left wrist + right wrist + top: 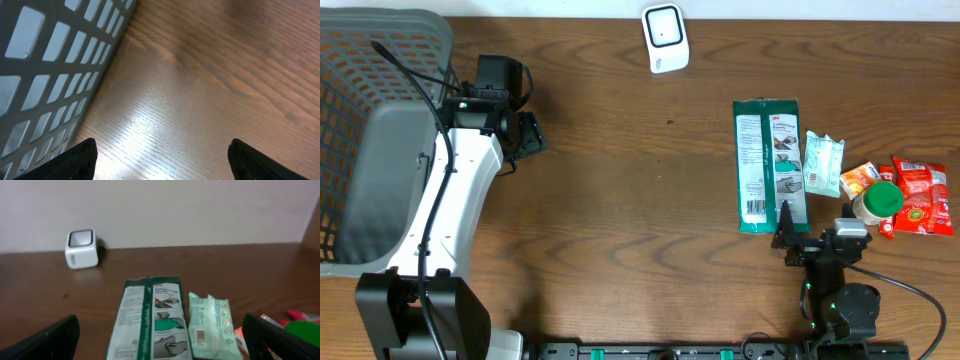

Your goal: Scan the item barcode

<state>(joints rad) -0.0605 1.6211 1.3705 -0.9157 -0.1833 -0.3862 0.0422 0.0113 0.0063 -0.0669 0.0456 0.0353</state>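
Observation:
A white barcode scanner [665, 37] stands at the table's far edge and shows at the back left of the right wrist view [82, 248]. Flat on the right side lie a long green-and-white package [769, 165] [150, 317] and a pale green wipes pack [822, 163] [210, 325] whose barcode faces up. My right gripper [817, 232] [162, 342] is open just short of their near ends and holds nothing. My left gripper [535, 135] [162, 162] is open over bare wood beside the basket, far from the items.
A grey plastic basket [360, 100] [45, 65] fills the far left corner. At the right edge lie an orange packet [861, 180], a green-lidded jar [878, 202] and a red packet [921, 197], close to my right gripper.

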